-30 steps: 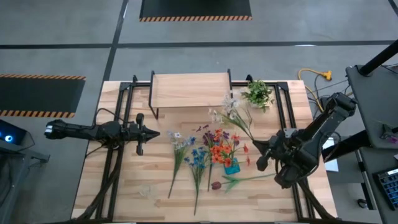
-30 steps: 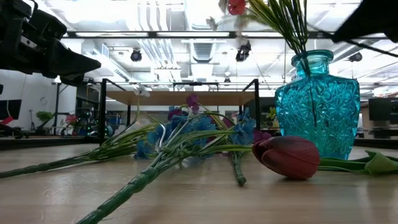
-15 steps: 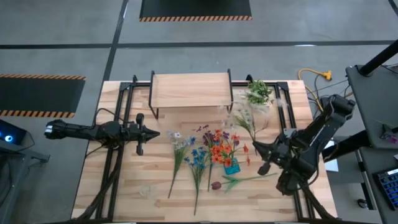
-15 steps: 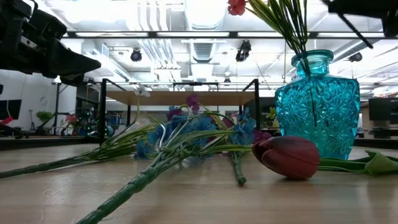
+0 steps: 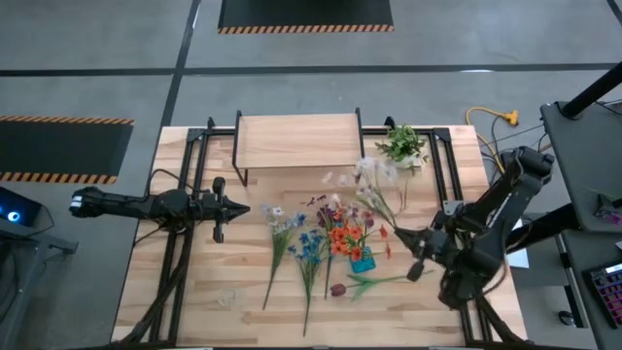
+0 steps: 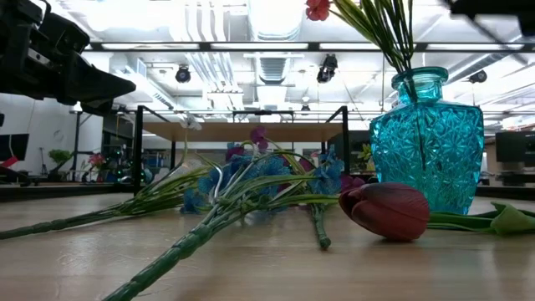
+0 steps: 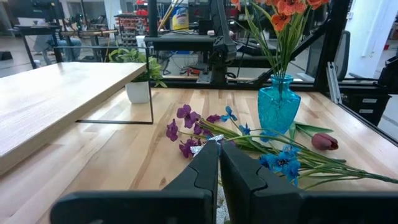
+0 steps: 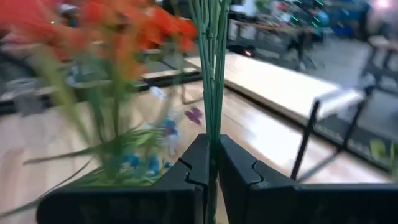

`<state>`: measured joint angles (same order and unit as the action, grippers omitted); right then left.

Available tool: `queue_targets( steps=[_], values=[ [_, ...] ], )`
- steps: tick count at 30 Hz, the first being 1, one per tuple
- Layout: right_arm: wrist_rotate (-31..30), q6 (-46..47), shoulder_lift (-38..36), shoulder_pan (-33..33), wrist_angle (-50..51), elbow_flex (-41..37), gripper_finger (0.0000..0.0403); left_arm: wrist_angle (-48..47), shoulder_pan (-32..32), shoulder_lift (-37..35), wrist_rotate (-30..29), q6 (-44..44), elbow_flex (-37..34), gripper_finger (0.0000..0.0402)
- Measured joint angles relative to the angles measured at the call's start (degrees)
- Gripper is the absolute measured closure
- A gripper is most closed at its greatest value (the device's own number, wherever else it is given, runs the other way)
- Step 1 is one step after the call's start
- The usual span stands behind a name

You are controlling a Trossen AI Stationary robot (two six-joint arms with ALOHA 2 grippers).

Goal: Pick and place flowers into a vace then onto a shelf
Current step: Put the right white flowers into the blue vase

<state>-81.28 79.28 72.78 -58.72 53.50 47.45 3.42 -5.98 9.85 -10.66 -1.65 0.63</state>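
A teal glass vase point(image 5: 362, 260) point(image 6: 426, 138) stands near the table's middle with orange-red flowers point(image 5: 345, 236) in it. Blue, white and purple flowers point(image 5: 301, 243) and a dark red bud point(image 6: 386, 211) lie flat on the table to its left and front. My right gripper point(image 5: 406, 237) is to the right of the vase, shut on a bunch of white flowers point(image 5: 369, 175). The shelf point(image 5: 297, 141) stands at the far edge. My left gripper point(image 5: 238, 208) point(image 7: 217, 152) waits shut over the table's left part, holding nothing. My right gripper pinches several thin green stems point(image 8: 211, 134) of the white flowers between its two fingers. The fingers come about level from the table's right side and lie across the stems. The bunch is lifted clear, and its blooms point(image 5: 367, 173) slant away toward the far left.
A small green leafy plant in a white pot point(image 5: 402, 146) stands to the right of the shelf. Black frame rails point(image 5: 194, 165) run along the table's left and right sides. Bare wood point(image 5: 214, 282) lies at the near left.
My right gripper has turned at the wrist and shifted slightly toward the table's near edge, staying shut on the stems. The white blooms have moved only slightly in the air and still point toward the shelf.
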Motion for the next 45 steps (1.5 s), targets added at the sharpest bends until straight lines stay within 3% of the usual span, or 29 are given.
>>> queue_targets(
  steps=[8, 12, 19, 24, 30, 33, 36, 38, 40, 45],
  values=[
    [1.09, -20.58, -6.30, -5.00, -0.29, 7.50, 0.0390, 0.00, 0.00, 0.00, 0.00, 0.01, 0.01, 0.0402],
    [7.42, -27.91, -10.31, -5.18, -0.23, 9.88, 0.0390, 0.00, 0.00, 0.00, 0.02, 0.01, 0.02, 0.0402],
    [8.27, -42.76, -15.06, -7.03, -2.85, 8.98, 0.0390, 0.00, 0.00, 0.00, 0.00, 0.02, 0.02, 0.0402],
    [9.49, -46.64, -18.47, -7.12, -5.49, 8.47, 0.0390, 0.00, 0.00, 0.00, 0.00, 0.00, 0.02, 0.0402],
    [21.95, -49.46, -24.23, -5.69, -8.18, 10.56, 0.0390, 0.00, 0.00, 0.00, -0.01, 0.01, 0.02, 0.0402],
    [29.62, -62.23, -25.98, -5.74, -16.96, 10.30, 0.0390, 0.00, 0.00, 0.00, -0.02, 0.02, 0.02, 0.0402],
    [41.97, -77.27, -27.17, -5.79, -26.95, 9.49, 0.0390, 0.00, 0.00, 0.00, -0.02, 0.00, 0.02, 0.0402],
    [44.99, -85.07, -27.32, -5.79, -32.23, 8.65, 0.0390, 0.01, 0.00, 0.00, 0.00, 0.00, 0.00, 0.0402],
    [44.15, -90.37, -27.39, -5.77, -35.63, 7.05, 0.0390, 0.00, 0.00, 0.00, 0.00, 0.02, 0.02, 0.0402],
    [35.52, -95.53, -27.44, -4.55, -48.81, -3.30, 0.0390, 0.00, 0.00, 0.00, 0.00, 0.00, 0.02, 0.0402]
  ],
)
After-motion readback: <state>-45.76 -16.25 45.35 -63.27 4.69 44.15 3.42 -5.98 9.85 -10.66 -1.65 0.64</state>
